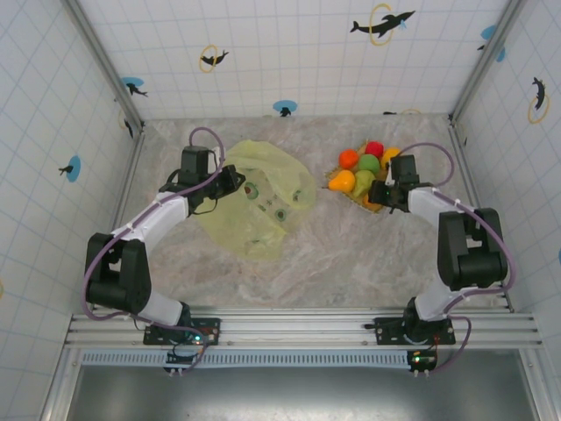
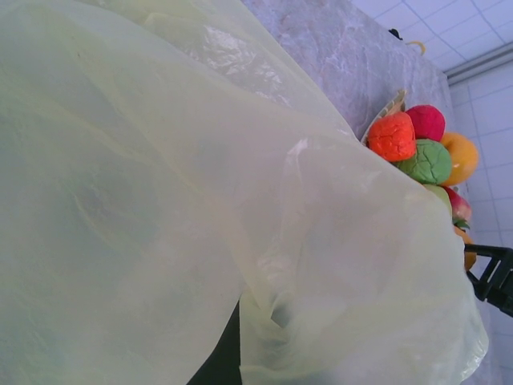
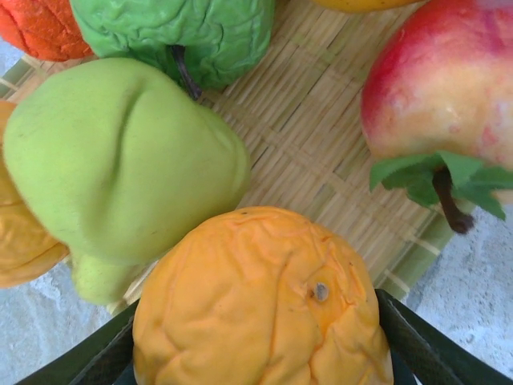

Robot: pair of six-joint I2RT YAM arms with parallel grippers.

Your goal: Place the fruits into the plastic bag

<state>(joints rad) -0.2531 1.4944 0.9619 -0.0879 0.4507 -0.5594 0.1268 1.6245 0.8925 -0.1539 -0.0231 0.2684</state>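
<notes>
You have a grey marbled table (image 1: 351, 254): the crumpled yellow-green plastic bag (image 1: 254, 224) lies left of centre, the woven straw mat (image 3: 321, 136) well apart on the right.

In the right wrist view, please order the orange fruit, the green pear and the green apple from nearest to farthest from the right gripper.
1. The orange fruit, bottom centre, between the fingers of the right gripper.
2. The green pear, on the left, beside the orange fruit.
3. The green apple, at the top, beyond the pear.
</notes>
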